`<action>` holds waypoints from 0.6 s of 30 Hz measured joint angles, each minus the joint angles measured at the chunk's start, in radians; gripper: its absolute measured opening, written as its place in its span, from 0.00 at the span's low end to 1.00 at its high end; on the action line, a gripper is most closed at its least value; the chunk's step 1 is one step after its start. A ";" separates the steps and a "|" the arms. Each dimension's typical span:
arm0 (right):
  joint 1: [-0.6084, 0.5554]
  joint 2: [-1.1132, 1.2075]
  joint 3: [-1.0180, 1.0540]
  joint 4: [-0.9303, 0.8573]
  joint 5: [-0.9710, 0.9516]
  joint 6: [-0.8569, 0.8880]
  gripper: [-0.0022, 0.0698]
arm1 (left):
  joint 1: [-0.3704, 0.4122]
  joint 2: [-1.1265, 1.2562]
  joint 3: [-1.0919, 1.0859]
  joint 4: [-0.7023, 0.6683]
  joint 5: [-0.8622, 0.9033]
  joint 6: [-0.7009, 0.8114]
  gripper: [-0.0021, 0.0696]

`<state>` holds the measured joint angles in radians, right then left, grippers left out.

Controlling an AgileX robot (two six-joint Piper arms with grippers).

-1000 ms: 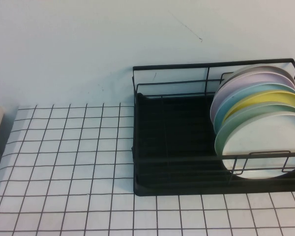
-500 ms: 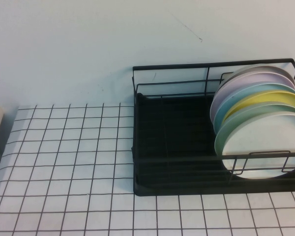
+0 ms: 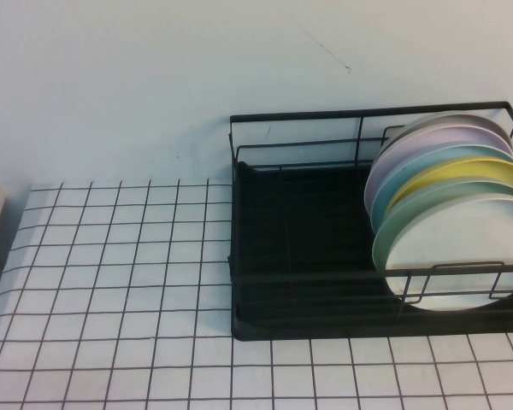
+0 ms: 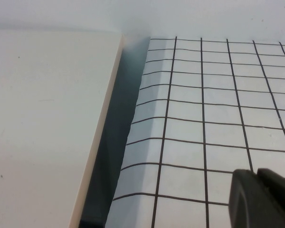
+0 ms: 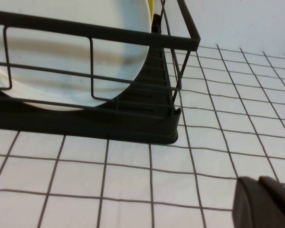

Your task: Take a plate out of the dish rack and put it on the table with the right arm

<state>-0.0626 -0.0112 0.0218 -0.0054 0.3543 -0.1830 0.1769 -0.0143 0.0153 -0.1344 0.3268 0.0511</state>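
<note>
Standing on edge at the right end of the dish rack [image 3: 308, 248], a row of plates leans together, and the frontmost, the plate [image 3: 462, 256], shows its white face toward the near rail of the rack, with a pale mint-green plate right behind it showing on its left. Behind it come a yellow plate [image 3: 470, 178], a light blue plate [image 3: 427, 166], a lilac plate [image 3: 436, 141] and a greyish one at the back. The rack sits on the table [image 3: 120, 282] toward its right side, its black tray base bare on the left half. In the right wrist view the plate [image 5: 71, 28] fills the space behind the rack's front wires, and the right gripper [image 5: 266, 202] shows only as a dark tip low over the table, just in front of the rack's corner; I cannot tell how far apart its fingers stand, and it holds nothing visible. The left gripper [image 4: 263, 197] likewise shows only a dark tip above the table near its edge, beside a pale board [image 4: 47, 123]; its opening cannot be told.
</note>
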 joint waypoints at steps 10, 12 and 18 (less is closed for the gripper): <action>0.000 0.000 0.000 0.000 0.000 0.000 0.03 | -0.055 0.000 0.000 0.003 0.000 0.000 0.02; 0.000 0.000 0.000 0.000 0.000 0.000 0.03 | -0.057 0.000 0.000 0.001 0.000 0.000 0.02; 0.000 0.000 0.000 0.000 0.000 0.000 0.03 | -0.057 0.000 0.000 0.001 0.000 0.000 0.02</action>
<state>-0.0626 -0.0112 0.0218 -0.0054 0.3543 -0.1830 0.1204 -0.0143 0.0153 -0.1332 0.3268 0.0511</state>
